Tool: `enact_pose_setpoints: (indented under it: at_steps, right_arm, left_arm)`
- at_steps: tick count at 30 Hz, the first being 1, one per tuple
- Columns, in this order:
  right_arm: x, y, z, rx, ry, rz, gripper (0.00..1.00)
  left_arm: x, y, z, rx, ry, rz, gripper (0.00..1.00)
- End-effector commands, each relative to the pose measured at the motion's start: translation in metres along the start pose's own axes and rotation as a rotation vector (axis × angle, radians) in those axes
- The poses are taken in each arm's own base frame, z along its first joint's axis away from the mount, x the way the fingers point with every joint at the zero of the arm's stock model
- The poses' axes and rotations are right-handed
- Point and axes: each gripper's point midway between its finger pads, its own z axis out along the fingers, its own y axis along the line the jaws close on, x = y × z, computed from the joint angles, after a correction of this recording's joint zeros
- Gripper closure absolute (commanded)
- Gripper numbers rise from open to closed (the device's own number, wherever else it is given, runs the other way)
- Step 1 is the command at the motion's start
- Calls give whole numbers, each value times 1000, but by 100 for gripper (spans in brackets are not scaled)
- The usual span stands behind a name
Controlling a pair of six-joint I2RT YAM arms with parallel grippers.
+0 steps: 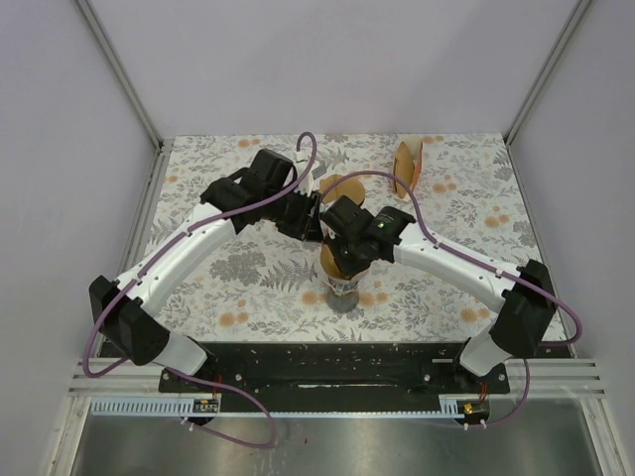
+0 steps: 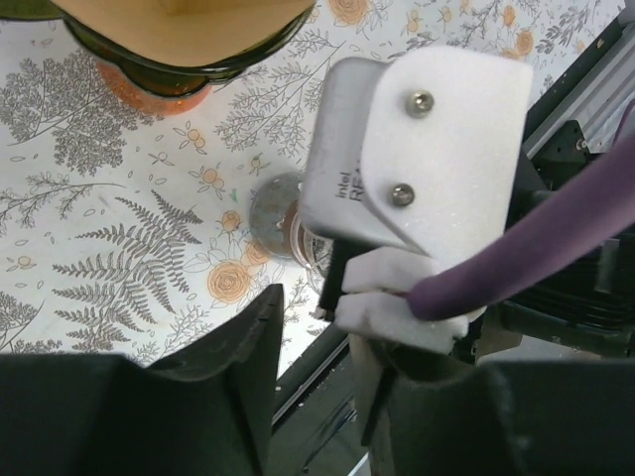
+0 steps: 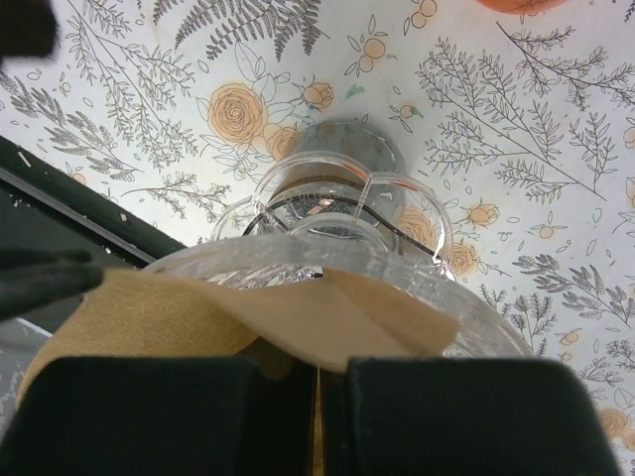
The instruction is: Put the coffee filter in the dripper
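The clear glass dripper point(image 1: 343, 290) stands at the table's middle on a grey base; it also shows in the right wrist view point(image 3: 327, 213). A brown paper coffee filter point(image 3: 298, 317) lies over the dripper's rim, partly inside it. My right gripper point(image 3: 316, 397) is shut on the filter's edge, right above the dripper point(image 1: 344, 248). My left gripper point(image 1: 310, 226) hovers close behind and left of the dripper. Its jaws stand apart in the left wrist view point(image 2: 327, 387), with a brown strip of filter beside the right finger. The right wrist camera housing point(image 2: 427, 149) hides most of the dripper there.
A dark-rimmed dripper holding a brown filter on an orange base point(image 1: 337, 188) stands just behind my grippers, and shows in the left wrist view point(image 2: 189, 40). An upright stack of brown filters point(image 1: 407, 167) is at the back right. A black rail point(image 1: 337, 357) runs along the near edge.
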Motion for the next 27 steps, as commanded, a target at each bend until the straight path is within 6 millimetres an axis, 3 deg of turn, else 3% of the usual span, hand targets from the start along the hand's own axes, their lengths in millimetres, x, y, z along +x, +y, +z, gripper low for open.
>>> enact_pose_setpoints:
  at_steps: [1,4,12,27]
  right_arm:
    - [1,-1,6,44,3,-9,100]
    - [3,0,11,58,17,-10,100]
    - [6,1,21,75,37,-2,100]
    - [22,1,38,76,97,9,100]
  left_arm:
    - [-11,-10,-13,48,-48,-4,59]
    - [-4,-14,-12,77,-41,-24,52]
    - [14,-23,-8,148,-27,-79,50]
    - [13,-30,1,191,-4,-117,52]
